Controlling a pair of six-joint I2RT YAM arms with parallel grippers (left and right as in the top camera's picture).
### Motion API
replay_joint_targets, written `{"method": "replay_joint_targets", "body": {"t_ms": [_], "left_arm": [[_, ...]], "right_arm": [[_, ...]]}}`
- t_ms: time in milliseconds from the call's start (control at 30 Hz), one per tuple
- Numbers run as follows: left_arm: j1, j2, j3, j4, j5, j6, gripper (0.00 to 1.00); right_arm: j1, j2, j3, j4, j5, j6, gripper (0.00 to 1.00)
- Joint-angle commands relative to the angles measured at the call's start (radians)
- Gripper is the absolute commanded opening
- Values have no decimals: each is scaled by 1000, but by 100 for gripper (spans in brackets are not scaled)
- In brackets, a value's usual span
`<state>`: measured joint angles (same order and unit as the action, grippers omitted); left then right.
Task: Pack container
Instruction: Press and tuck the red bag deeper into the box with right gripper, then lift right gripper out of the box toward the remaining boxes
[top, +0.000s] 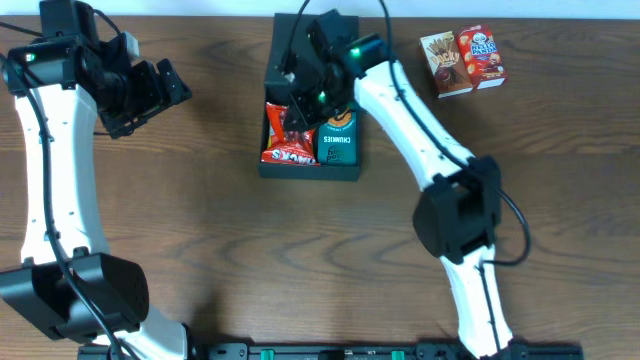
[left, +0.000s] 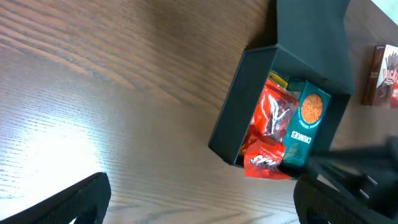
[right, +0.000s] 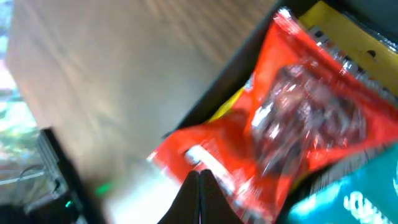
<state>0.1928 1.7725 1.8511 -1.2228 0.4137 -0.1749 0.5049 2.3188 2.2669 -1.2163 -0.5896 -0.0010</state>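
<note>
The container is a dark box in the middle of the table, its flap lid open at the far end. It holds a red snack packet, a teal cookie packet and a yellow packet under the red one. My right gripper is shut with its fingertips together and nothing between them, low over the red packet at the box's left side. My left gripper is open and empty, well to the left of the container, above bare wood.
Two small snack boxes, a brown one and a red one, lie at the back right of the table. The right arm crosses over the container's right side. In the left wrist view the brown box shows past the lid.
</note>
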Motion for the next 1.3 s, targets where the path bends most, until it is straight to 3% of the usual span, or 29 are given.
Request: {"method": "replay_joint_targets", "body": {"t_ms": [0,167,667,1033,1267], "left_arm": [[3,-19,18,1,-15,22,95],[3,-19,18,4,-14,22,95],[3,-19,18,3,-14,21,95],[3,-19,18,0,-14,22,95],[3,-19,18,0,-14,22,95]], "right_arm": [[-3,-24,5,-61,-13,-105,1],[19,-21,-76,-30,64,-111,1],[56,-9,-383,270,94,-26,2],[57,-12,-330,214,65,-31,1],[46,-17,-126,87,66,-86,1]]}}
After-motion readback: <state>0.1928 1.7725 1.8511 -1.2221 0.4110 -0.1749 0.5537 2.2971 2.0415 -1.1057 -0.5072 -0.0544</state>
